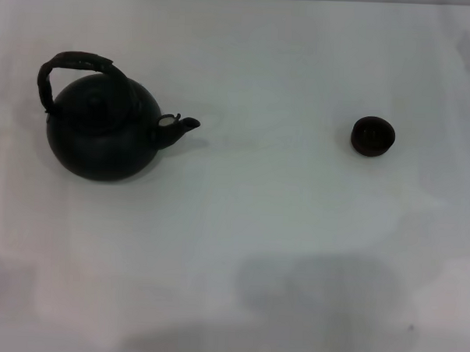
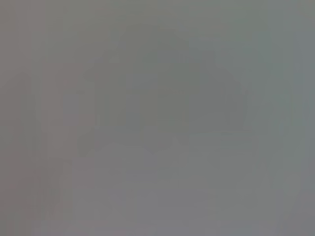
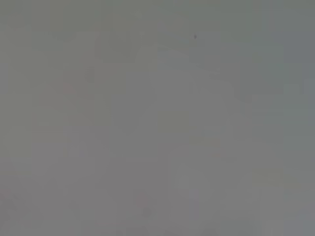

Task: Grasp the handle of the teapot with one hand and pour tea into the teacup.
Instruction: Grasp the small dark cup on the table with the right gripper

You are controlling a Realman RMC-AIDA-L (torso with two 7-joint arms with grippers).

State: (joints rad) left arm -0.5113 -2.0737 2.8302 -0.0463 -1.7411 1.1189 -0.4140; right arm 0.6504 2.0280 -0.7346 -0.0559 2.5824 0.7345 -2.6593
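- A large round matte black teapot [image 1: 104,135] sits upright on the left part of a plain white table [image 1: 279,248], its short stubby spout [image 1: 180,127] aimed to the robot's right, toward the cup.
- The dark, rough-textured arched handle [image 1: 72,66] loops over the pot's top and leans toward the far left side of the lid rather than standing straight above it.
- A small round dark brown handleless teacup [image 1: 372,136] stands well apart from the pot, on the right part of the table, roughly level with the spout.
- Neither gripper appears in the head view, and both wrist views show only a featureless grey field, so I cannot tell how far either set of fingers is parted, but nothing is held; nothing is touching the pot.
- The step in hand looks like the first reach for the handle, with the pour not yet begun.
- The left arm seems the natural choice, since the pot lies on its side.
- A good grasp would close across the top of the arch, near its crest, so the pot hangs balanced and the spout stays pointed at the cup.
- Because the handle leans, the fingers should come in along that tilt, clear of the lid knob.
- The cup is small, so the carry must bring the spout right over its mouth before tipping slowly.
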